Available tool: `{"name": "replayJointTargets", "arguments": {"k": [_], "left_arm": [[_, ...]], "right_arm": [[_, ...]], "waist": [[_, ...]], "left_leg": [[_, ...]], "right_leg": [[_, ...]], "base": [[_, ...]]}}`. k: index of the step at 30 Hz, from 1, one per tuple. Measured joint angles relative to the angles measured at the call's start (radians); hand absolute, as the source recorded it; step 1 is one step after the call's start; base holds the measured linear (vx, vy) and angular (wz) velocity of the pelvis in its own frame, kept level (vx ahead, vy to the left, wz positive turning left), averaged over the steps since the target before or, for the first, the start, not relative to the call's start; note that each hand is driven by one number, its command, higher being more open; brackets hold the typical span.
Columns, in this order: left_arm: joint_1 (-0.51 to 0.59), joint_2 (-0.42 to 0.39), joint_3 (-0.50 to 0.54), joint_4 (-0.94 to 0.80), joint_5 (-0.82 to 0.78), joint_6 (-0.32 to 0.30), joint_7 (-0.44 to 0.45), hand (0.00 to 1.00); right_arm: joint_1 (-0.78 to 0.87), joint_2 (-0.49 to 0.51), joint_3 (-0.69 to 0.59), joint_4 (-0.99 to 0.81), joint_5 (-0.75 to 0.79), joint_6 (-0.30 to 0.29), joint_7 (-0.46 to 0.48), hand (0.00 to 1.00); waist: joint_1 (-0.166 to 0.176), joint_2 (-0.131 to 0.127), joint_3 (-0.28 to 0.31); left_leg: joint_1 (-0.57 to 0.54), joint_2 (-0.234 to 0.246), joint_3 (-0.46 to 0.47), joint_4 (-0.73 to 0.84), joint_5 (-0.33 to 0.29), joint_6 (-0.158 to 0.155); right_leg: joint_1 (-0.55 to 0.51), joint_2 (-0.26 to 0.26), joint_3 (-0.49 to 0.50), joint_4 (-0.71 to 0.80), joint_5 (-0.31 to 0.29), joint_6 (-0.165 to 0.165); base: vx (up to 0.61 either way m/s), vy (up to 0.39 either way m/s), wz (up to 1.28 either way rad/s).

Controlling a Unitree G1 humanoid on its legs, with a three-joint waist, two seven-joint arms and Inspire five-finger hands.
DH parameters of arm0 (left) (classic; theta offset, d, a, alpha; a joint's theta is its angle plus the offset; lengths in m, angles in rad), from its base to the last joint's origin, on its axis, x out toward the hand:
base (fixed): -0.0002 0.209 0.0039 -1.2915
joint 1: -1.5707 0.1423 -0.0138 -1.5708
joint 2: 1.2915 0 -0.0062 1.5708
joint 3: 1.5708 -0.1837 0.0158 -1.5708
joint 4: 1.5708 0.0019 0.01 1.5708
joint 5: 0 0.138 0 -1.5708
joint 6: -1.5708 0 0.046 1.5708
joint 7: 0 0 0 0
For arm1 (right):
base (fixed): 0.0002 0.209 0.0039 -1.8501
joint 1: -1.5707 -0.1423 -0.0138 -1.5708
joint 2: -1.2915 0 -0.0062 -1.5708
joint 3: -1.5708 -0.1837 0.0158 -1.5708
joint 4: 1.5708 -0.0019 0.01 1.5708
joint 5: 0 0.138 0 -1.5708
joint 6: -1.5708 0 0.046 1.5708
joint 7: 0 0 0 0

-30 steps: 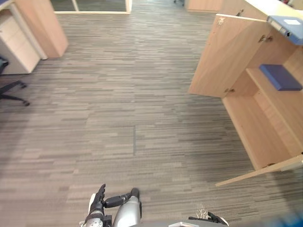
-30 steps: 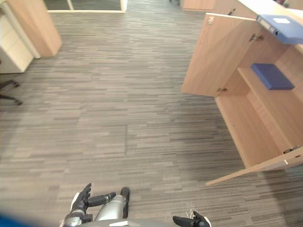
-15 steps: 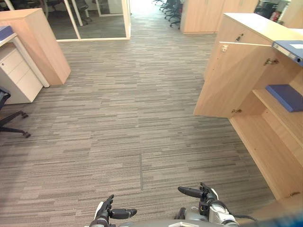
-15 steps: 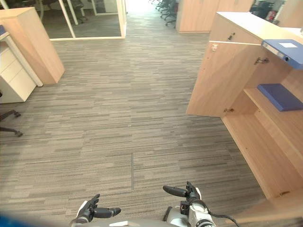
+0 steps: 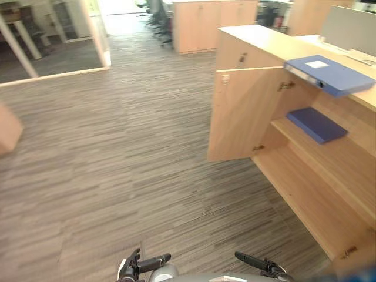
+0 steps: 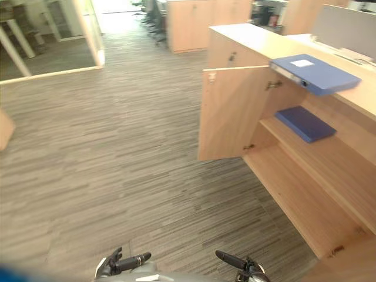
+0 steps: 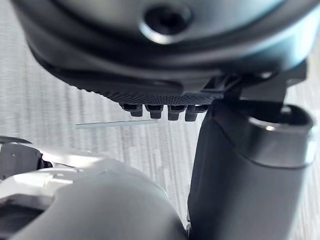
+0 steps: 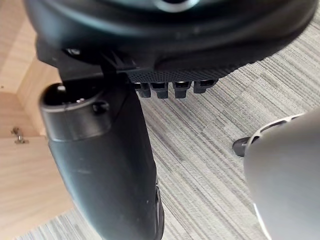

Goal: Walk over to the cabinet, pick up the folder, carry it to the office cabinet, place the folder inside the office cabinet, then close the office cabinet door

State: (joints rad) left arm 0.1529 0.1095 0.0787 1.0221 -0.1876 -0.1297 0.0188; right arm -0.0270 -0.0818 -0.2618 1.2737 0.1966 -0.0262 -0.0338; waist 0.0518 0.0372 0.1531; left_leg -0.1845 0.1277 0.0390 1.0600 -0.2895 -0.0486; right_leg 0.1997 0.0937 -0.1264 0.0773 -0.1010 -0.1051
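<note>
A blue folder (image 5: 329, 73) lies flat on top of the light-wood office cabinet (image 5: 258, 41) at the right. A second, darker blue folder (image 5: 316, 124) lies on the shelf inside it. The cabinet's door (image 5: 242, 113) stands wide open, swung out toward the floor's middle. My left hand (image 5: 141, 265) and right hand (image 5: 255, 263) hang low at the bottom edge, far from the cabinet, both open with straight fingers and nothing in them. In the wrist views the left hand (image 7: 160, 50) and the right hand (image 8: 165, 30) show over grey carpet.
More wooden cabinets (image 5: 200, 23) stand at the back and a glass partition (image 5: 59, 35) at the far left. A grey panel (image 5: 349, 29) stands behind the cabinet at the right. A wooden corner (image 5: 7, 129) juts in at the left edge. Striped carpet (image 5: 117, 147) lies between.
The camera has swung to the right: the open cabinet sits nearer the middle, and the desk and chair at the left have left the picture. Both hands stay low and empty.
</note>
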Motion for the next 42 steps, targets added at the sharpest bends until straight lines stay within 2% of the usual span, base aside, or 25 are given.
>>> {"name": "replayJointTargets", "arguments": {"k": [2,4,5,6,8,10,11,12,14,15,17,19,20,22,23,27,29,30,31,33,36,37,39,40,42], "left_arm": [[0.004,-0.009,0.027,-0.021,-0.012,-0.001,0.004,1.0],[0.012,-0.018,0.029,-0.021,-0.027,0.0,0.019,1.0],[0.018,-0.023,0.031,-0.02,-0.038,0.001,0.022,1.0],[0.028,-0.026,0.049,-0.015,-0.048,0.003,0.027,1.0],[0.041,-0.022,0.097,-0.019,-0.061,0.005,0.037,1.0],[0.048,-0.026,0.138,-0.015,-0.066,0.012,0.043,1.0],[0.056,-0.02,0.13,-0.014,-0.061,0.012,0.043,1.0],[0.056,-0.02,0.126,-0.014,-0.057,0.012,0.043,1.0],[0.057,-0.022,0.094,0.016,-0.023,0.0,0.039,1.0],[0.056,-0.02,0.095,0.024,-0.014,0.0,0.038,1.0],[0.052,-0.021,0.09,0.044,0.004,0.001,0.038,1.0],[0.026,-0.02,0.082,0.079,0.005,0.006,0.039,1.0],[0.017,-0.019,0.072,0.092,0.007,0.01,0.038,1.0],[0.02,-0.007,0.069,0.091,0.014,0.009,0.036,1.0],[0.027,0.001,0.071,0.091,0.017,0.01,0.038,1.0],[0.028,-0.038,0.071,0.089,0.023,0.01,0.037,1.0],[0.035,-0.038,0.073,0.078,0.021,0.012,0.036,1.0],[0.042,-0.036,0.074,0.058,0.02,0.012,0.035,1.0],[0.045,-0.037,0.079,0.033,0.019,0.019,0.026,1.0],[0.058,-0.039,0.082,-0.002,-0.002,0.021,0.016,1.0],[0.059,-0.031,0.086,-0.038,-0.023,0.008,0.018,1.0],[0.056,-0.031,0.082,-0.054,-0.022,0.004,0.019,1.0],[0.048,-0.024,0.067,-0.064,-0.023,-0.001,0.018,1.0],[0.043,-0.017,0.051,-0.07,-0.032,-0.001,0.018,1.0],[0.042,-0.017,0.044,-0.07,-0.038,0.0,0.02,1.0]], "right_arm": [[-0.006,0.005,-0.005,0.005,-0.001,0.005,0.001,1.0],[-0.001,0.003,-0.009,0.001,0.0,0.003,0.001,1.0],[0.002,0.0,-0.009,-0.001,-0.001,0.003,0.0,1.0],[0.003,0.004,-0.001,-0.003,-0.001,0.003,-0.006,1.0],[0.015,0.033,0.019,-0.022,-0.033,0.003,0.0,1.0],[0.022,0.044,0.053,-0.071,-0.04,-0.001,0.003,1.0],[0.023,0.043,0.045,-0.084,-0.04,-0.001,0.01,1.0],[0.022,0.041,0.043,-0.083,-0.04,-0.001,0.012,1.0],[0.033,0.021,0.034,-0.08,-0.043,-0.01,0.014,1.0],[0.039,0.021,0.034,-0.081,-0.043,-0.019,0.015,1.0],[0.041,0.015,0.019,-0.069,-0.042,-0.024,0.018,1.0],[0.015,0.005,-0.013,-0.061,-0.038,-0.021,0.025,1.0],[0.008,0.005,-0.036,-0.06,-0.038,-0.019,0.024,1.0],[0.013,0.008,-0.049,-0.052,-0.038,-0.018,0.023,1.0],[0.026,0.012,-0.074,-0.053,-0.035,-0.017,0.023,1.0],[0.041,-0.004,-0.093,-0.061,-0.036,-0.017,0.023,1.0],[0.044,0.008,-0.096,-0.06,-0.034,-0.009,0.023,1.0],[0.048,0.018,-0.095,-0.06,-0.034,-0.004,0.024,1.0],[0.05,0.02,-0.09,-0.06,-0.034,-0.001,0.024,1.0],[0.047,0.021,-0.082,-0.053,-0.027,0.003,0.023,1.0],[0.039,0.025,-0.051,-0.035,-0.025,0.008,0.014,1.0],[0.028,0.024,-0.017,-0.02,-0.026,0.008,0.009,1.0],[0.005,0.018,0.031,-0.004,-0.029,0.011,0.007,1.0],[-0.003,0.018,0.056,-0.006,-0.032,0.011,0.007,1.0],[-0.001,0.015,0.091,-0.014,-0.038,0.007,0.005,1.0]], "waist": [[0.01,-0.011,0.004],[0.015,-0.004,0.002],[0.015,0.003,-0.002],[0.018,0.004,-0.015],[0.035,-0.04,-0.041],[0.056,-0.059,-0.044],[0.047,-0.065,-0.04],[0.043,-0.064,-0.039],[0.022,-0.041,-0.026],[0.02,-0.038,-0.027],[0.008,-0.023,-0.04],[-0.009,-0.004,-0.018],[-0.018,0.004,-0.01],[-0.012,-0.014,-0.001],[-0.012,-0.033,-0.006],[-0.017,0.016,-0.047],[-0.019,0.012,-0.051],[-0.019,0.005,-0.056],[-0.018,0.004,-0.057],[-0.014,0.0,-0.055],[0.01,-0.026,-0.04],[0.022,-0.03,-0.032],[0.031,-0.036,-0.024],[0.034,-0.037,-0.022],[0.047,-0.031,-0.02]], "left_leg": [[-0.048,-0.078,-0.097,-0.237,-0.03,0.007],[-0.027,-0.154,-0.394,-0.589,0.002,-0.015],[-0.024,-0.153,-0.44,-0.617,0.04,-0.033],[-0.005,-0.161,-0.427,-0.605,0.121,-0.037],[0.003,-0.158,-0.316,-0.605,0.094,-0.014],[0.078,-0.156,-0.185,-0.638,0.08,0.023],[0.166,-0.181,-0.114,-0.686,0.085,0.048],[0.181,-0.184,-0.103,-0.693,0.084,0.053],[0.319,-0.188,-0.05,-0.761,0.077,0.076],[0.352,-0.185,-0.033,-0.794,0.077,0.078],[0.377,-0.157,-0.005,-0.843,0.079,0.08],[0.376,-0.112,0.007,-0.864,0.075,0.076],[0.38,-0.076,0.009,-0.885,0.064,0.066],[0.408,-0.059,0.008,-0.921,0.049,0.04],[0.442,-0.055,-0.001,-0.936,0.032,0.023],[0.46,0.029,-0.094,-0.947,0.018,0.015],[0.432,0.051,-0.129,-0.833,0.015,0.009],[0.365,0.061,-0.137,-0.664,0.012,-0.023],[0.264,0.067,-0.142,-0.428,0.019,-0.087],[0.143,0.075,-0.111,-0.158,0.017,-0.126],[0.05,0.077,0.016,-0.07,-0.028,-0.059],[0.019,0.06,0.058,-0.128,-0.056,-0.017],[-0.022,0.02,0.059,-0.302,-0.063,0.0],[-0.043,0.005,0.018,-0.448,-0.016,0.007],[-0.044,-0.007,-0.065,-0.614,0.215,-0.007]], "right_leg": [[0.003,-0.026,0.092,0.016,-0.025,0.022],[-0.003,-0.045,0.207,0.067,-0.086,0.055],[-0.009,-0.042,0.23,0.087,-0.106,0.063],[-0.016,-0.052,0.28,0.129,-0.147,0.08],[-0.057,-0.105,0.278,0.2,-0.182,0.085],[-0.172,-0.162,0.207,0.459,-0.19,0.103],[-0.254,-0.233,0.153,0.681,-0.164,0.113],[-0.263,-0.247,0.134,0.712,-0.159,0.107],[-0.25,-0.33,-0.071,0.74,-0.138,0.09],[-0.249,-0.338,-0.134,0.702,-0.128,0.088],[-0.243,-0.316,-0.165,0.646,-0.147,0.122],[-0.263,-0.276,-0.191,0.573,-0.208,0.127],[-0.292,-0.256,-0.212,0.509,-0.205,0.128],[-0.313,-0.257,-0.226,0.367,-0.139,0.153],[-0.317,-0.268,-0.227,0.35,-0.043,0.126],[-0.296,-0.16,-0.272,0.344,-0.135,0.086],[-0.242,-0.122,-0.282,0.293,-0.146,0.074],[-0.191,-0.096,-0.286,0.24,-0.144,0.066],[-0.143,-0.074,-0.291,0.194,-0.136,0.053],[-0.073,-0.047,-0.287,0.131,-0.131,0.045],[0.041,-0.044,-0.246,0.056,-0.128,0.041],[0.067,-0.054,-0.221,0.052,-0.128,0.041],[0.085,-0.075,-0.188,0.061,-0.13,0.045],[0.094,-0.084,-0.171,0.066,-0.134,0.066],[0.119,-0.089,-0.135,0.063,-0.16,0.112]], "base": [[0.32,0.214,-1.58],[0.37,0.353,-1.47],[0.42,0.395,-1.28],[0.37,0.323,-1.3],[0.31,0.27,-1.56],[0.28,0.342,-1.77],[0.16,0.258,-1.21],[0.24,0.323,-0.94],[0.21,0.231,-0.67],[0.16,0.139,-0.7],[0.18,0.024,-0.64],[0.14,-0.086,-0.48],[0.1,-0.159,-0.24],[0.14,-0.246,-0.17],[0.19,-0.273,-0.07],[0.39,-0.368,0.05],[0.4,-0.334,0.05],[0.42,-0.256,0.09],[0.42,-0.223,0.07],[0.4,-0.139,-0.06],[0.41,-0.058,-0.28],[0.32,0.066,-0.57],[0.3,0.117,-0.66],[0.3,0.168,-0.73],[0.33,0.176,-0.62]]}}
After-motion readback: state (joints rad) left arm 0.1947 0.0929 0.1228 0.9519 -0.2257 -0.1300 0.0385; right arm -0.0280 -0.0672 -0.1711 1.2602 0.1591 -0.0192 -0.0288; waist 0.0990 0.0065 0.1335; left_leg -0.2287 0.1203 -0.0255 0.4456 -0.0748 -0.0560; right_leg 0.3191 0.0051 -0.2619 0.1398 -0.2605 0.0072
